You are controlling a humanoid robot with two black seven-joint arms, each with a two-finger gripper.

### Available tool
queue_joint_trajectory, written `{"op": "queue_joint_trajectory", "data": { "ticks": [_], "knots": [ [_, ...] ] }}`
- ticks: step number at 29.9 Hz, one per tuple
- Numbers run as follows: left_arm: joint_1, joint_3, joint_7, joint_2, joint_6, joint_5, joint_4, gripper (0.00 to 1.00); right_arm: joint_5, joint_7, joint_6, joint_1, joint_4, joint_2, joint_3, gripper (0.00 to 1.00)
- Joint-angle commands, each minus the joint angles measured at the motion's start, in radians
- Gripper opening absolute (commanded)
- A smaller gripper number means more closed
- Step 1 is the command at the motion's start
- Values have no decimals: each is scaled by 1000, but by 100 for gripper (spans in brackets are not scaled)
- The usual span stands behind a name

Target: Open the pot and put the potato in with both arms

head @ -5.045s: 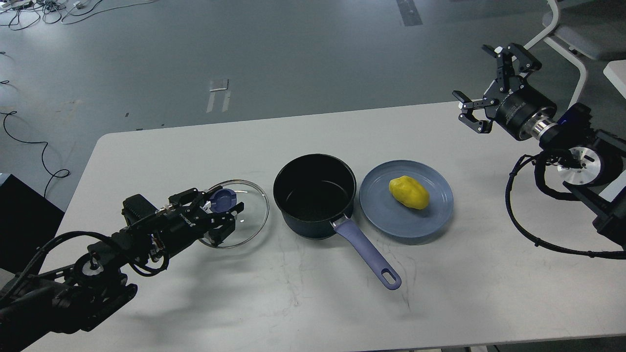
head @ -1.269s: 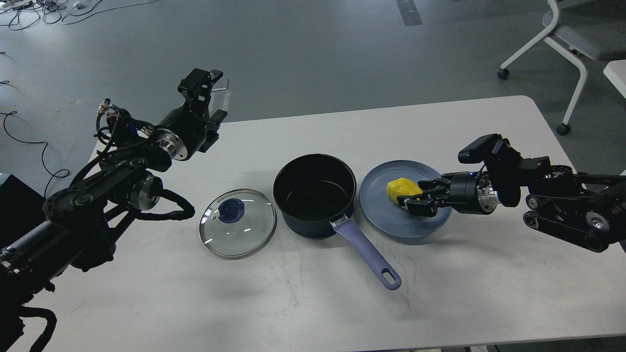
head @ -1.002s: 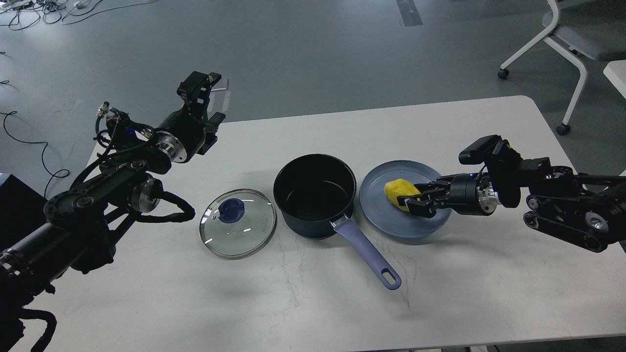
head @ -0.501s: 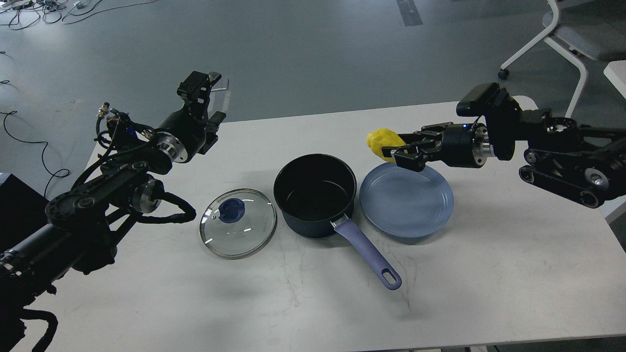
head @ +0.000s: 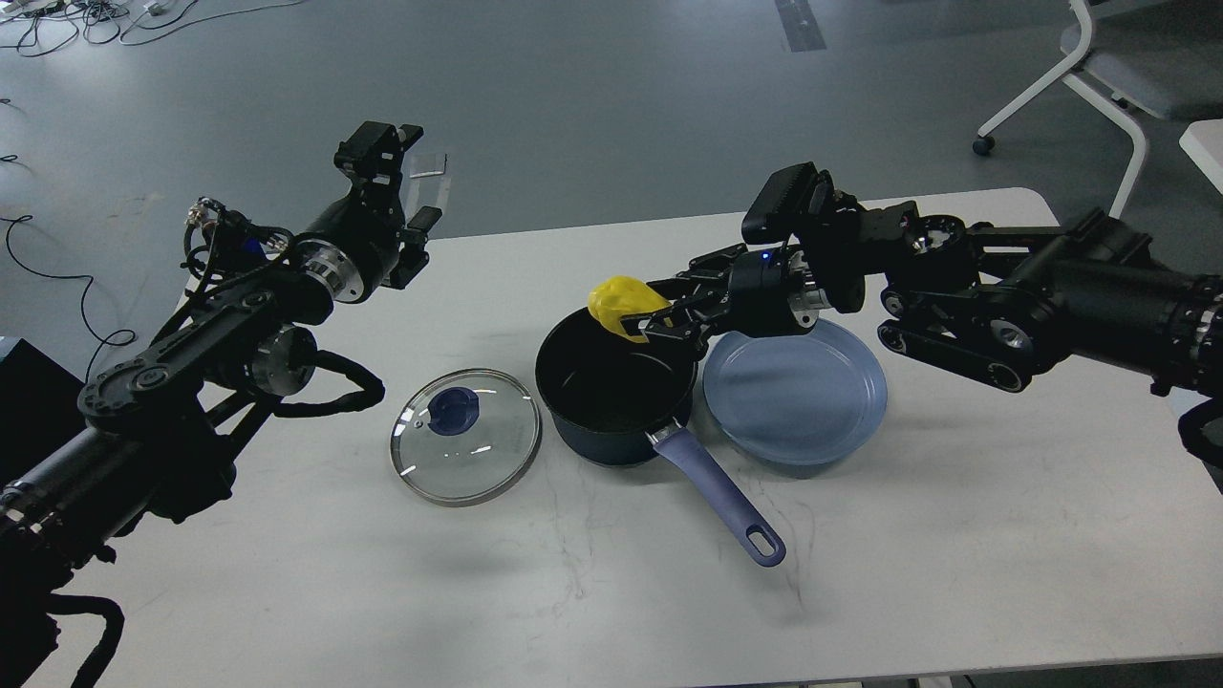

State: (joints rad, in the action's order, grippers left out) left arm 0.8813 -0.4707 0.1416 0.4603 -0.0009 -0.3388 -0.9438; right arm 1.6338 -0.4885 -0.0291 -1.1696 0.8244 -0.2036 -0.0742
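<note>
The dark navy pot stands open on the table's middle, its lavender handle pointing to the front right. My right gripper is shut on the yellow potato and holds it above the pot's far rim. My left gripper is raised over the table's back left edge, away from the pot; its fingers stand apart and hold nothing.
The glass lid with a blue knob lies flat on the table left of the pot. A flat blue plate sits right of the pot, bare. A white chair stands beyond the table at the back right.
My right gripper has lifted the potato off the blue plate and carried it left, over the pot's rim. The left arm has risen and its gripper has opened.
</note>
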Motion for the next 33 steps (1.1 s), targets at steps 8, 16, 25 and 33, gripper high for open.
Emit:
{"op": "queue_joint_trajectory", "data": {
  "ticks": [8, 16, 25, 33],
  "knots": [
    [-25, -101, -131, 5, -57, 115, -1, 98, -22, 0, 20, 25, -16, 18, -26, 100],
    [-57, -183, -100, -26, -57, 181, -1, 98, -462, 0, 8, 30, -10, -25, 147, 100],
    [-131, -256, 21, -80, -59, 192, -1, 98, -1333, 18, -110, 65, 33, -92, 228, 100],
    [-193, -285, 27, -83, -132, 204, -13, 98, -1652, 68, -164, 249, 21, -91, 484, 100]
  ]
}}
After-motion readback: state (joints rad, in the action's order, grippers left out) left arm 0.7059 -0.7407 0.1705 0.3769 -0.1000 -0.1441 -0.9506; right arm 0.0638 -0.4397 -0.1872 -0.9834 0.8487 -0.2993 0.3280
